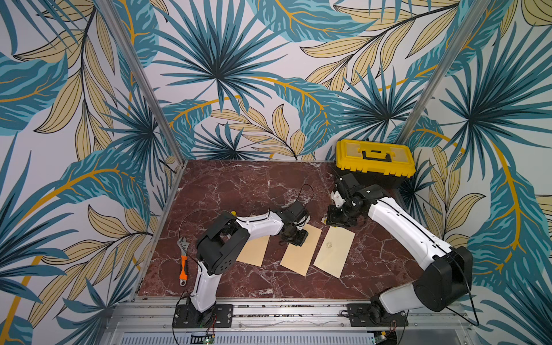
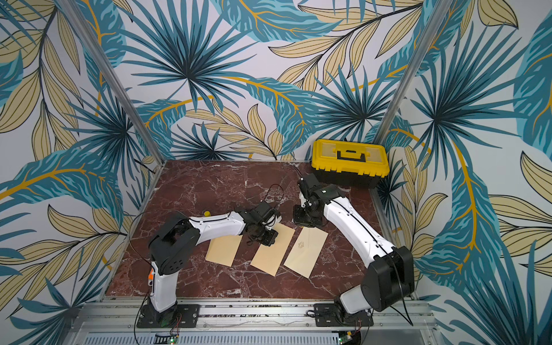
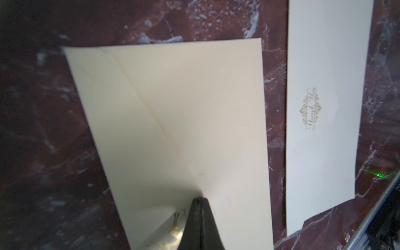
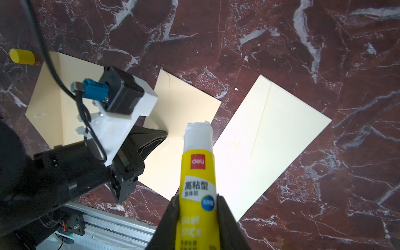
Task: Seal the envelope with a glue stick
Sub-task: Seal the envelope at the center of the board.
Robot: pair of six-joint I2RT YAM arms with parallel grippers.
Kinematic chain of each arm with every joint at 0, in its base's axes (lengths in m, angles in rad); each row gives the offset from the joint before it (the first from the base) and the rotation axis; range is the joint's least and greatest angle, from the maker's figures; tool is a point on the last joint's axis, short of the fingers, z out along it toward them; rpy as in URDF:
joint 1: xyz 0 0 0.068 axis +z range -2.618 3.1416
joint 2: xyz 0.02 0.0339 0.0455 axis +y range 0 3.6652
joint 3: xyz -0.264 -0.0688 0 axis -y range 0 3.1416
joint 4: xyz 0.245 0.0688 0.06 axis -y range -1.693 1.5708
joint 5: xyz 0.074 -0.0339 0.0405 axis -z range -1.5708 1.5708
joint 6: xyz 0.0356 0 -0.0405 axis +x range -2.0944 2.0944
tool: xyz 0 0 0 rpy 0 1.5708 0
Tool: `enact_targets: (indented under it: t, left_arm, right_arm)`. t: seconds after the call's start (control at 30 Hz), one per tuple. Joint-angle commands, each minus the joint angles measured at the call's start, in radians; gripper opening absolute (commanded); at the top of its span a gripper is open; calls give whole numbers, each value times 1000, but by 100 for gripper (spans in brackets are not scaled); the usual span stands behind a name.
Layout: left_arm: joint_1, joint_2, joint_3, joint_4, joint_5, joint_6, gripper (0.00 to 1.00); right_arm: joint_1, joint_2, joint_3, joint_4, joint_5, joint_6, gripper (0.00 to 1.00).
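Observation:
Three cream envelopes lie side by side on the marble table: the left envelope (image 1: 252,251), the middle envelope (image 1: 298,258) (image 3: 173,108) and the right envelope (image 1: 334,254) (image 4: 270,134), which bears a gold print (image 3: 310,110). My left gripper (image 1: 294,239) (image 3: 200,198) is shut, its tips resting on the middle envelope's back near the flap seam. My right gripper (image 1: 333,218) (image 4: 198,197) is shut on the glue stick (image 4: 198,173). The stick is uncapped, and its white glue end hangs above the gap between the middle and right envelopes. Its yellow cap (image 4: 21,56) (image 1: 233,212) lies beyond the left envelope.
A yellow and black toolbox (image 1: 375,159) stands at the back right corner. An orange-handled wrench (image 1: 183,261) lies along the table's left edge. A metal rail (image 1: 283,310) with both arm bases runs along the front. Patterned walls close in the table's back and sides.

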Motion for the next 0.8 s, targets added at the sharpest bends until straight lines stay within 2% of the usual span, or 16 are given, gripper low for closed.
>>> enact_targets:
  t: [0.0,0.17,0.43,0.77]
  left_arm:
    - [-10,52,-39,12,-12,7,4]
    - [-9,-1,-55,4,-35,12,4]
    - [6,-73,19,-41,-38,24,4]
    - [28,-40,65,-32,-14,11,4]
  right_arm:
    - [-4,-28,-6,-29,0,-6,0]
    - [-4,-34,-5,-33,4,-9,0]
    - [-5,-39,3,-34,11,-8,0]
    - [-5,-41,-5,-32,6,-4,0]
